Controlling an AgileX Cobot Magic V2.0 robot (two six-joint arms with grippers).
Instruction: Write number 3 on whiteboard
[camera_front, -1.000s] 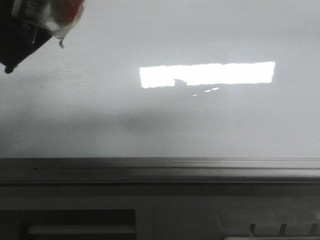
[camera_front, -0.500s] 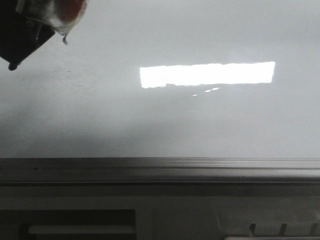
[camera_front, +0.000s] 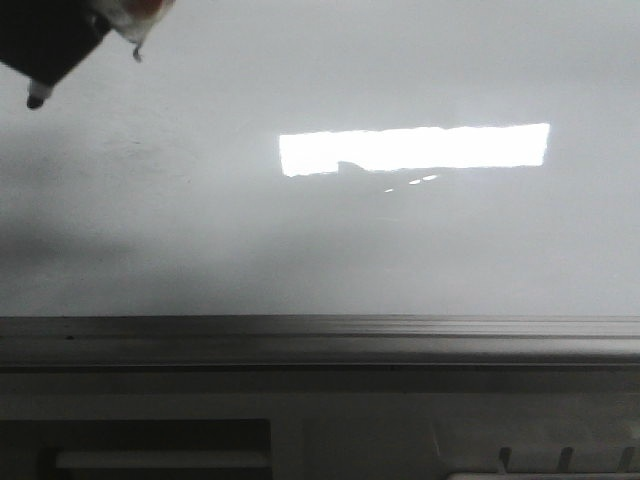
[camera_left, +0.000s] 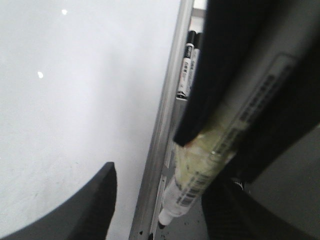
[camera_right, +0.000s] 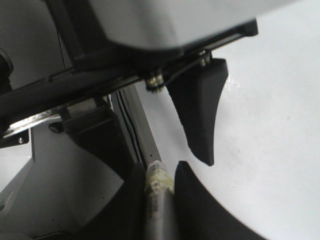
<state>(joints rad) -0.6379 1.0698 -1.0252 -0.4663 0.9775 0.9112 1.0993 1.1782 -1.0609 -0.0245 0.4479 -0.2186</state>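
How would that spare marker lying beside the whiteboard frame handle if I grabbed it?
The spare marker has a slim, round barrel, so it is probably light, stiff and apt to roll. Its glossy label suggests it may slip between pads.

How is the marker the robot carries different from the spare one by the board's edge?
The carried marker is wrapped in yellowish tape and sits aslant to the frame; the spare marker is bare and lies along it. Both have pale barrels with dark print.
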